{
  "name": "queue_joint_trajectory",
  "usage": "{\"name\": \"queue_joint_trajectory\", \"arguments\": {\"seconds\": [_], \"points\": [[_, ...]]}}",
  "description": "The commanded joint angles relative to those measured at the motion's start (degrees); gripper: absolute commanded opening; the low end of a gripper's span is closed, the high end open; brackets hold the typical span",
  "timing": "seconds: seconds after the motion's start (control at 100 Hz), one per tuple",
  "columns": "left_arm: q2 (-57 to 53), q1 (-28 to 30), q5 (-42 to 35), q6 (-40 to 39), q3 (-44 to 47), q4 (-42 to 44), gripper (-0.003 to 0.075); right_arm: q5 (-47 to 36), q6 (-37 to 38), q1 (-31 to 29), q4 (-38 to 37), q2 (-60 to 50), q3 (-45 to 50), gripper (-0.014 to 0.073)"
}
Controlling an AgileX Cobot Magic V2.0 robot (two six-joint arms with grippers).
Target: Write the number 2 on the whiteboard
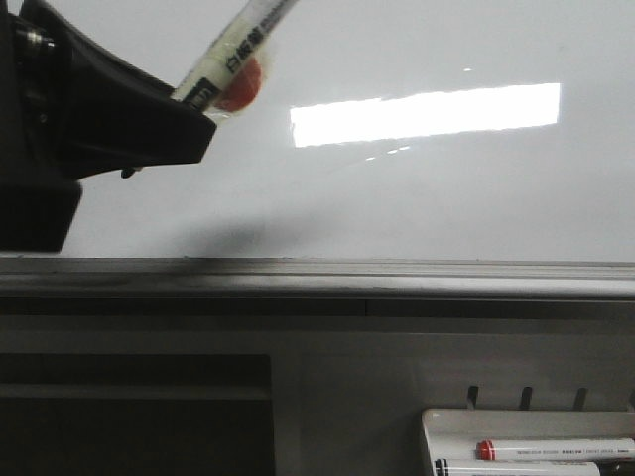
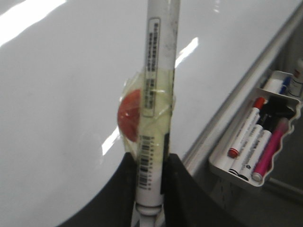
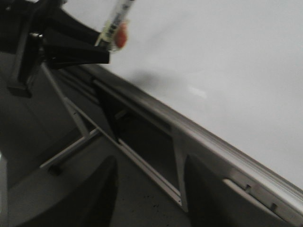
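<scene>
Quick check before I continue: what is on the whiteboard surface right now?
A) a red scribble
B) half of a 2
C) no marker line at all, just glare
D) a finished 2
C: the whiteboard shows only a bright rectangular reflection and no drawn line, while the left claw grips the marker in front of it.

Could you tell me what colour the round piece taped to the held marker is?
Orange-red disc, clearest in the left wrist view.

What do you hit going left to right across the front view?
Left gripper → the marker it holds, with a red disc taped on → bright light reflection on the whiteboard → marker tray, low right.
</scene>
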Motion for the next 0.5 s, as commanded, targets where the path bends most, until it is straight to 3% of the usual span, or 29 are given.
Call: {"name": "queue_joint_trajectory", "arguments": {"seconds": [0.0,0.05,0.16,0.49], "points": [[-1.5,-2.9,-3.1,-0.6,-1.6,7.2,-0.0020,-3.4,-9.9,4.2,5.8,4.2,-3.3,0.0388],[-1.5,-4.2,-3.1,-0.6,-1.6,12.0,-0.0020,-4.9,-14.3,6.9,6.7,6.0,-4.5,0.0388],[-1.5,-6.2,-3.1,-0.6,-1.6,16.0,-0.0020,-11.2,-15.8,10.8,6.7,9.9,-7.0,0.0388],[-1.5,-6.7,-3.2,-0.6,-1.6,16.7,-0.0020,-12.1,-16.0,18.1,6.8,22.4,-15.5,0.0388]]}}
